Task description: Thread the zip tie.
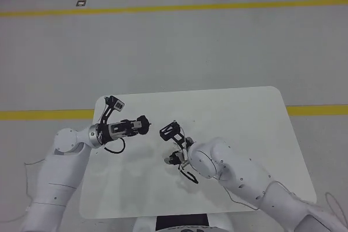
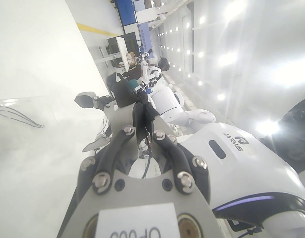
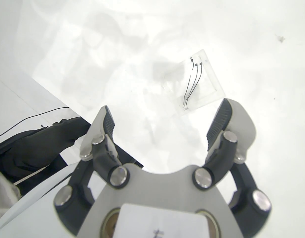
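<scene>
Hovering above table point(image 1: 249, 116): right pincer point(image 3: 165, 115) released, near clear tray point(image 3: 212, 82) holding three black zip ties point(image 3: 192, 80); left pincer point(image 2: 140, 107) clenched, just left of right one.

The white counter point(image 1: 249, 116), rounded at its corners, stood on a pale grey floor point(image 1: 162, 52). One yellow line point(image 1: 162, 10) ran left to right along the far side of the floor, and a second yellow line point(image 1: 29, 115) showed at both sides of the counter. In the left wrist view, rows of round ceiling lights point(image 2: 200, 54) shone over a hall with blue partitions point(image 2: 127, 3).
</scene>
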Motion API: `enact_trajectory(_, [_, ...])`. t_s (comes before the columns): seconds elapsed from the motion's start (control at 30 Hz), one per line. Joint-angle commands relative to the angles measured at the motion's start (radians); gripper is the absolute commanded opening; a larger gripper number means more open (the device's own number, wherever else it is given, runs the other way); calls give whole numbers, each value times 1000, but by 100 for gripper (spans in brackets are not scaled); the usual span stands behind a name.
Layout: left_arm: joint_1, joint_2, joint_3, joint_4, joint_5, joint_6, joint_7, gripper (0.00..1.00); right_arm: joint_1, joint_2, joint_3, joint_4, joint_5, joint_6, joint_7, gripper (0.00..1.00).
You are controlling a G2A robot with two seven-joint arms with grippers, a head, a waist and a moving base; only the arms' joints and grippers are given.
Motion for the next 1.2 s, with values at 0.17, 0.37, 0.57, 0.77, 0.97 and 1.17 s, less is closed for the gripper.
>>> enact_trajectory(0.17, [0, 0, 0, 0, 0, 0, 0, 0, 23, -19, -50, 29, -33, -20, 7, 100])
enact_trajectory(0.37, [0, 0, 0, 0, 0, 0, 0, 0, 101, -78, -112, 111, -66, 13, 77, 100])
enact_trajectory(0.57, [0, 0, 0, 0, 0, 0, 0, 0, 101, -96, -106, 126, -75, 13, 91, 100])
enact_trajectory(0.77, [0, 0, 0, 0, 0, 0, 0, 0, 78, -98, -90, 161, -138, 13, 96, 100])
enact_trajectory(0.97, [0, 0, 0, 0, 0, 0, 0, 0, 46, -111, -55, 153, -193, 13, 116, 82])
enact_trajectory(1.17, [0, 0, 0, 0, 0, 0, 0, 0, 31, -123, -56, 143, -224, 10, 122, 33])
